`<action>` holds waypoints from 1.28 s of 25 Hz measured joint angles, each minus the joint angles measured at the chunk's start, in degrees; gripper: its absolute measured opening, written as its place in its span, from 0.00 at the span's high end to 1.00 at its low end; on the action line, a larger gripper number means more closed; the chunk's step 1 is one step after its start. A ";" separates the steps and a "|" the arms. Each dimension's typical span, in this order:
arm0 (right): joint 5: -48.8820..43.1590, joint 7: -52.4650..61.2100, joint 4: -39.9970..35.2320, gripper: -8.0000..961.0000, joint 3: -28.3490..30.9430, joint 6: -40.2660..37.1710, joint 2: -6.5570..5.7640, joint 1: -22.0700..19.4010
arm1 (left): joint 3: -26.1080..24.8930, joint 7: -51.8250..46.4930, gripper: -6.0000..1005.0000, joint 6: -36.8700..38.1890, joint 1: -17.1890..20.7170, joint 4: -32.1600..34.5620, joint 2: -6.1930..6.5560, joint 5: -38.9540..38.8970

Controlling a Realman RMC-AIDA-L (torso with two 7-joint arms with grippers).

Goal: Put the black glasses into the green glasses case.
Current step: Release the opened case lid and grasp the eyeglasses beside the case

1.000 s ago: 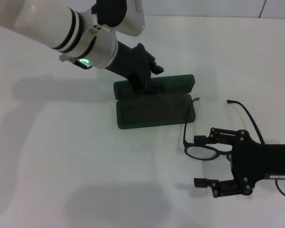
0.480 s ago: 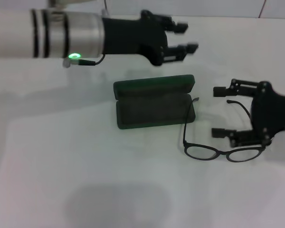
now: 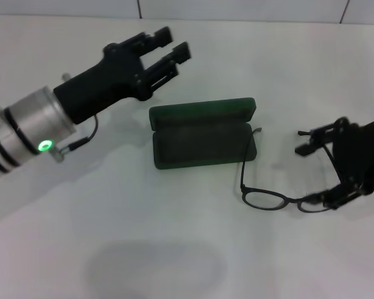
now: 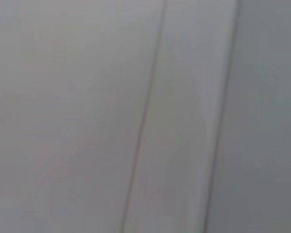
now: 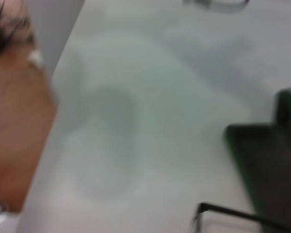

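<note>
Head view shows our task barely begun: the green glasses case [image 3: 202,132] lies open on the counter [image 3: 174,249], lid folded back, its lined tray holding nothing. Just beside it, on our right, the black glasses [image 3: 280,187] rest on the counter, temples unfolded, one tip touching the case's edge. Our right end effector [image 3: 321,174] is spread wide around the right lens, gripping nothing. Our left end effector [image 3: 168,53] hovers released beyond the case. Grasping and placing remain.

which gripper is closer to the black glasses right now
Right. The right gripper sits at the black glasses, its fingers spread around the outer lens and temple. The left gripper hangs beyond the open green glasses case, well away.
</note>
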 joint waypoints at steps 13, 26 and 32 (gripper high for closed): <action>-9.69 9.93 -1.39 0.20 -17.46 2.74 0.97 5.18 | -2.50 2.91 0.50 0.25 -0.09 -4.59 -0.44 -0.41; -12.39 10.98 -1.04 0.50 -25.27 8.12 1.19 4.35 | -2.50 2.26 0.50 -0.07 -0.49 -4.77 -0.25 -0.73; -12.44 11.00 -1.05 0.64 -25.45 8.45 1.20 4.24 | -2.50 2.26 0.50 -0.07 -0.56 -4.79 -0.40 -0.81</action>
